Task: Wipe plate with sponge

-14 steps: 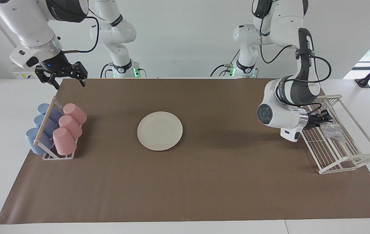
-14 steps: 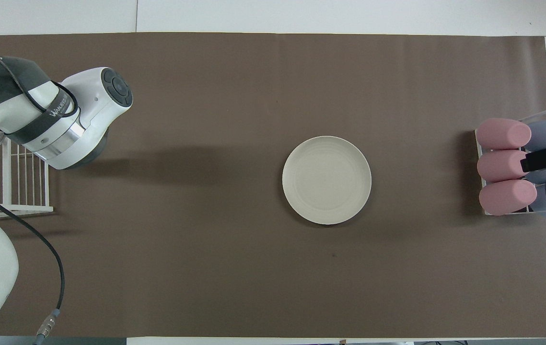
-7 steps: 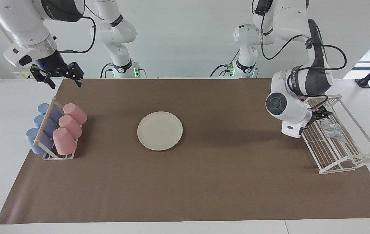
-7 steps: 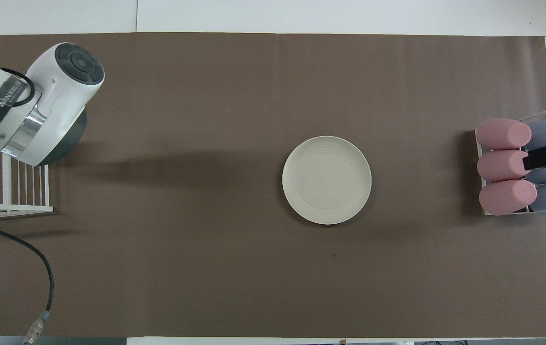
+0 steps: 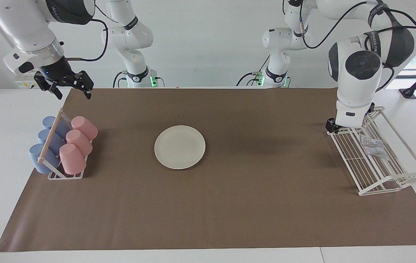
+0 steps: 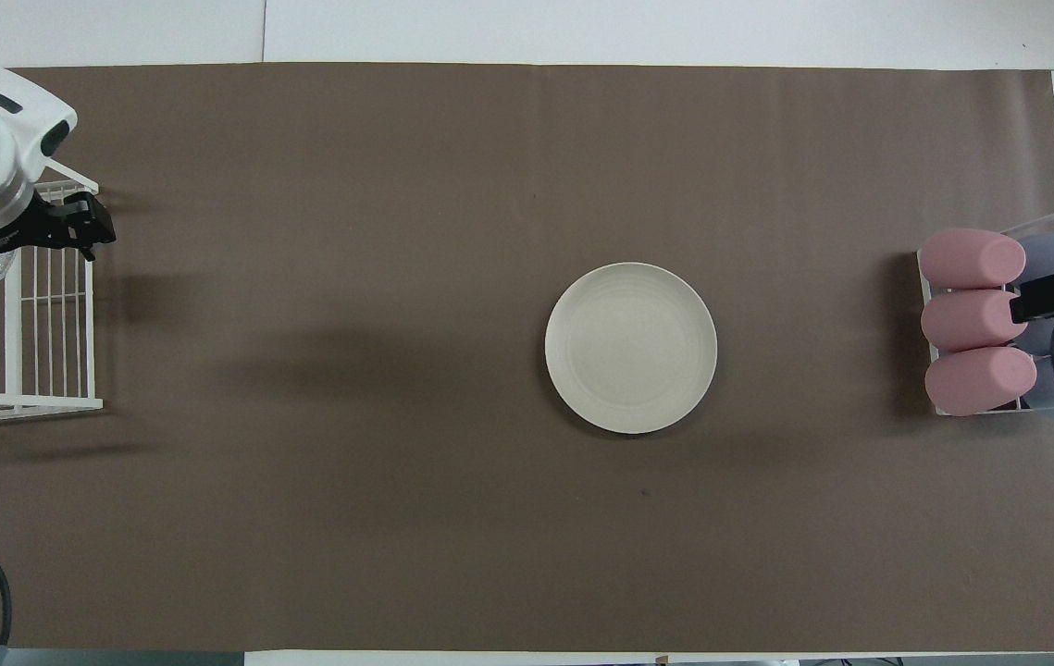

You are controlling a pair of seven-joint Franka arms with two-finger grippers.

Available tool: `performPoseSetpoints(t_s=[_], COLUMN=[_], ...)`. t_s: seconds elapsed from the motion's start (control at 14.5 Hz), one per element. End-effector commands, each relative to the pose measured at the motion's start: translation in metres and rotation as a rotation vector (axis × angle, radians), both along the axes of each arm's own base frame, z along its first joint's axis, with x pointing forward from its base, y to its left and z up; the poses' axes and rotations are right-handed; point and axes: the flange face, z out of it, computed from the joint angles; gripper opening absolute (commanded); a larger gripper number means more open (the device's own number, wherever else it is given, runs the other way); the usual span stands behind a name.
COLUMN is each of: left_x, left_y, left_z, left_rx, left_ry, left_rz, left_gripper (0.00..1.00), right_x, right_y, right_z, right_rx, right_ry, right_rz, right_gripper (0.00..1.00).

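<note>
Plainly the sponge (image 5: 373,146) is soft and light; pinch it across its middle. It lies in the white wire rack (image 5: 394,180), just below the empty, wide left pincer (image 5: 343,126). The plate (image 5: 179,147) sits well apart mid-bench. The right pincer (image 5: 69,87) waits, spread, above the cup rack (image 5: 52,171) holding pink and blue cups.

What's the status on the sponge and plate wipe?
Left gripper open over white wire rack, empty. Right gripper open, waiting above cup rack. Sponge lies on the rack, plate mid-mat, not wiped. Nothing between them.
</note>
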Motion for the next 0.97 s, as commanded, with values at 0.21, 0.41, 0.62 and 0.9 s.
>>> performPoseSetpoints(t_s=[0.21, 0.41, 0.62, 0.9], left_x=[-0.058, -0.076, -0.083, -0.079], left_y=[0.019, 0.017, 0.012, 0.01], left_z=[0.088, 0.102, 0.093, 0.075], left_rx=[-0.258, -0.326, -0.334, -0.347], left_ry=[-0.035, -0.024, -0.014, 0.001], left_rz=[-0.06, -0.075, -0.095, -0.132], left_gripper=[1.0, 1.0, 1.0, 1.0], right_x=[0.0, 0.0, 0.0, 0.0], right_y=[0.001, 0.001, 0.002, 0.001], right_z=[0.003, 0.003, 0.003, 0.003], right_rx=[0.007, 0.007, 0.007, 0.006], right_ry=[-0.007, -0.007, -0.007, -0.007], right_rz=[-0.016, -0.016, -0.014, -0.017], right_gripper=[1.0, 1.0, 1.0, 1.0])
